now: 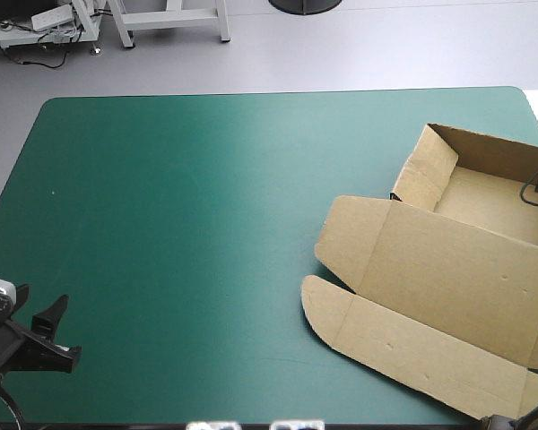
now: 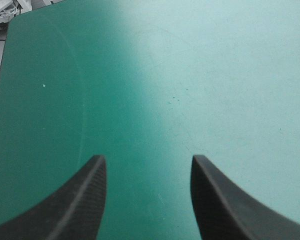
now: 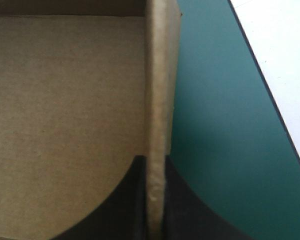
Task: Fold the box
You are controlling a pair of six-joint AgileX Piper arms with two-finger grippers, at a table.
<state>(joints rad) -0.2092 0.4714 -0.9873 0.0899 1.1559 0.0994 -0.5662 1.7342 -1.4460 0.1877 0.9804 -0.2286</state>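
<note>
left gripper: parked at the near-left corner of the desk, well apart from the box; judged idle for this step, placed clear of the work.
left fingers: spread wide, nothing between them, only bare desk ahead.
left arm pose: held raised, pointed across the desk toward its far side.
box position: right half of the desk, cut off by the right edge of the high view.
box state: tray at the far right with walls raised; lid laid flat toward the near side, rounded flap not turned up.
right gripper: pressed nearly together, pinching one upright wall of the box, the board seen edge-on between the black fingers.
why held so: the wall is probably clamped so its fold sets and the tray stays square — a judgement, not observed.
right arm pose: reached in along the wall; tray floor on one side, teal-green cover and the desk's edge on the other. The grip itself is not shown in the high view.
stage: tray formed, lid open — judged well along.
</note>
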